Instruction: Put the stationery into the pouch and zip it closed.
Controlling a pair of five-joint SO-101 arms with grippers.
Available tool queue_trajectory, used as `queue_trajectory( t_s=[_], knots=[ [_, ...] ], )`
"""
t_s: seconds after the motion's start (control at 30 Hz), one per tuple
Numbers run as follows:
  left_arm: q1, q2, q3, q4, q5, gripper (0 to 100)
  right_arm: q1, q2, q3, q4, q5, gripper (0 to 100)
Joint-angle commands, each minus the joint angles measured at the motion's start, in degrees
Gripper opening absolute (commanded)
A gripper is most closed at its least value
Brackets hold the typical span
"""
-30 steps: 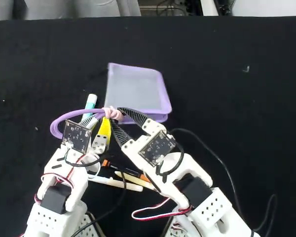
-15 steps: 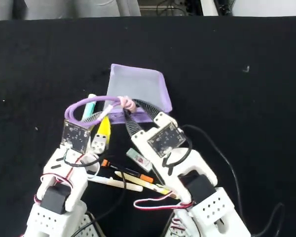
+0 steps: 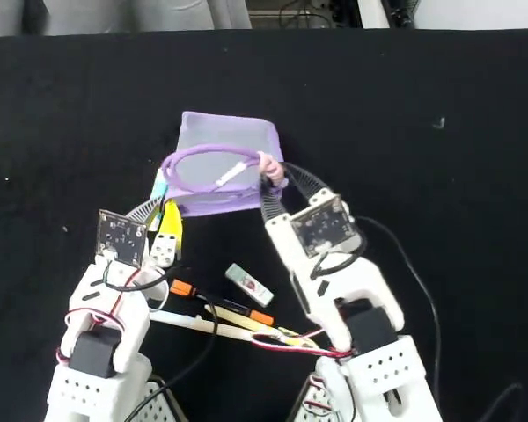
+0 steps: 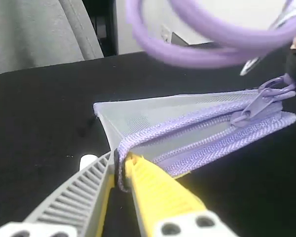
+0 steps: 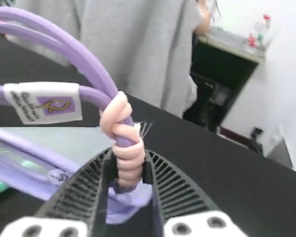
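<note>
The translucent purple pouch (image 3: 224, 145) lies flat at the table's middle. My left gripper (image 3: 163, 209) is shut on the pouch's near-left corner, at the zip's end (image 4: 119, 163). The zip slider (image 4: 241, 116) sits toward the other end. My right gripper (image 3: 273, 186) is shut on the pink coiled knot (image 5: 126, 148) of the purple loop strap (image 3: 202, 163), which arches over the pouch. A teal marker (image 3: 160, 186) lies by the pouch's left edge. Pens (image 3: 224, 308), a white stick (image 3: 202, 325) and a small eraser (image 3: 248, 283) lie on the table between the arms.
The black table (image 3: 422, 132) is bare to the right and far side of the pouch. Red and black cables (image 3: 282, 341) trail over the pens near the arm bases. A white tag (image 5: 44, 101) hangs on the strap.
My right gripper has carried the pink knot to the right and farther away, swinging the strap over the pouch. The pouch shifted left and the left arm eased slightly left with it.
</note>
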Motion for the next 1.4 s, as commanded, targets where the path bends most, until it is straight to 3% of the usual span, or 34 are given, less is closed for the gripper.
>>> queue_trajectory(
  t_s=[0.0,0.3,0.83,1.07,1.37],
  knots=[
    [-1.45,0.00,-0.66,-0.97,0.00,3,4.13,-1.54,-5.67,1.58,0.53,1.1],
    [-1.45,0.00,-0.40,-1.05,-0.35,3,10.64,-1.63,-7.34,1.93,0.09,1.1],
    [-0.92,0.00,-0.22,-1.23,-0.09,4,10.37,-1.63,-7.43,2.02,0.09,1.1],
    [-0.92,0.09,-0.13,-1.05,3.87,16,10.37,-1.63,-7.43,2.02,0.09,1.1],
    [-0.84,0.18,1.98,-4.04,4.48,17,10.37,-1.63,-7.43,2.02,0.09,1.1]
  ],
)
